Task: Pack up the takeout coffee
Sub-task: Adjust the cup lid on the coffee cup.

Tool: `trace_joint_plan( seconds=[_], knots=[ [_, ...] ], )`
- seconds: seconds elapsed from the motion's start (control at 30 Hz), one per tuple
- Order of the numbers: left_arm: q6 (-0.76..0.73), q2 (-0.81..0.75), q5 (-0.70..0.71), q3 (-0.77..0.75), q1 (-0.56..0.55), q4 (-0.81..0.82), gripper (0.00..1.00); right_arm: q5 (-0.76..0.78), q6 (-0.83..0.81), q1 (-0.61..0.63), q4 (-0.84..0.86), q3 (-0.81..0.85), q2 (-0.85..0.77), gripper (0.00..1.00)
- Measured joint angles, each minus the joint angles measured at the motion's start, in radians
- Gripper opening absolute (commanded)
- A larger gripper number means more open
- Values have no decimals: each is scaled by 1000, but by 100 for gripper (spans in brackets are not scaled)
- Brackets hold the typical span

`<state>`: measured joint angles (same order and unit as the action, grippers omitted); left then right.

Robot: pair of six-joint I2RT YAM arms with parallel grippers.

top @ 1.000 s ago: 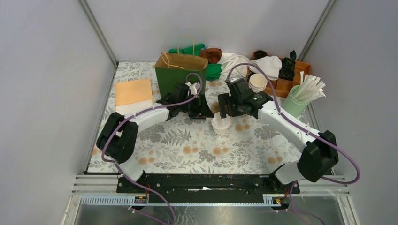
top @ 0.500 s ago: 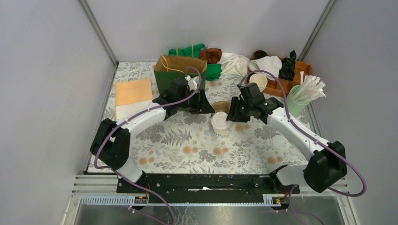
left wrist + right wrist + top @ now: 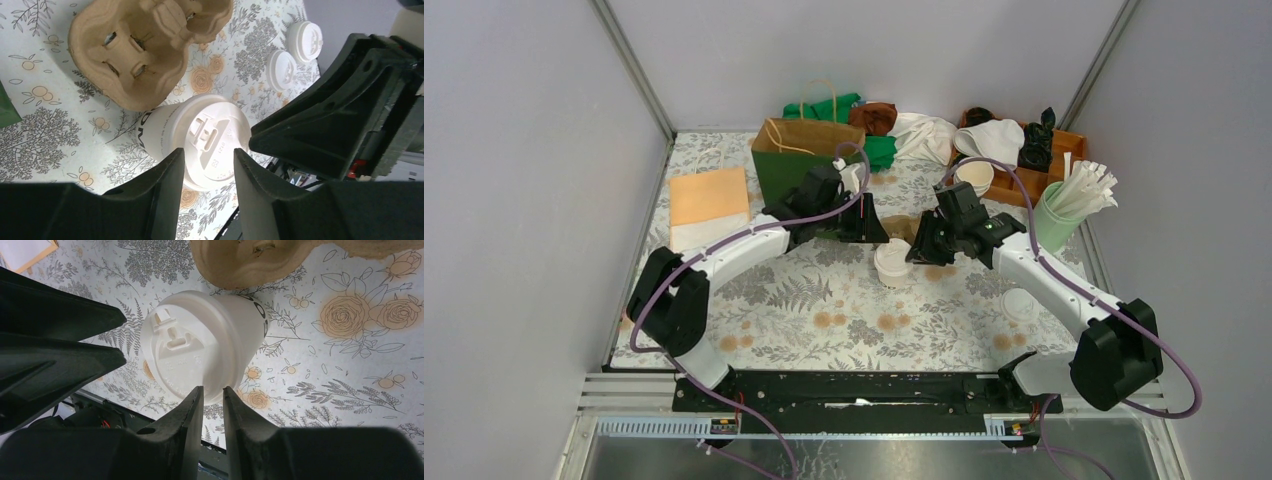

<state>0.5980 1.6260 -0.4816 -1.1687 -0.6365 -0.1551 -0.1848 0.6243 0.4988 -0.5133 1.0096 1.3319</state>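
Takeout coffee (image 3: 892, 262) upright on worktop (image 3: 824, 320), just beside pulp carrier (image 3: 145, 45). Left gripper (image 3: 207, 152) half open, right gripper (image 3: 213, 389) nearly closed; both empty, close to lid.

The overhead camera sits high behind the two arms' bases and looks down and forward over the whole flowered table (image 3: 824, 320), far enough off that both arms and the side walls (image 3: 524, 200) fit in. The wrist camera on the left arm (image 3: 724, 255) looks steeply down past its own fingers (image 3: 165, 195) from close by, so the lidded cup (image 3: 210, 137) and the pulp carrier (image 3: 145, 45) beyond it fill most of its view. The wrist camera on the right arm (image 3: 1044, 275) looks down from the opposite side, just as near. All three views share that cup, the carrier beside it and the table around them. Each wrist view also catches the other arm's black bulk at its edge.
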Motion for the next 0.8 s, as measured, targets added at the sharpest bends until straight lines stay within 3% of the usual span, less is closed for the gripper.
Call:
trace_joint_plan(
  seconds=[0.57,0.8],
  knots=[
    [-60,57,46,-26,-32,-62,41,-25,31,-27,54,-44,0,24],
    [-75,57,59,-30,-37,-87,41,-37,27,-30,47,-42,0,33]
  ],
)
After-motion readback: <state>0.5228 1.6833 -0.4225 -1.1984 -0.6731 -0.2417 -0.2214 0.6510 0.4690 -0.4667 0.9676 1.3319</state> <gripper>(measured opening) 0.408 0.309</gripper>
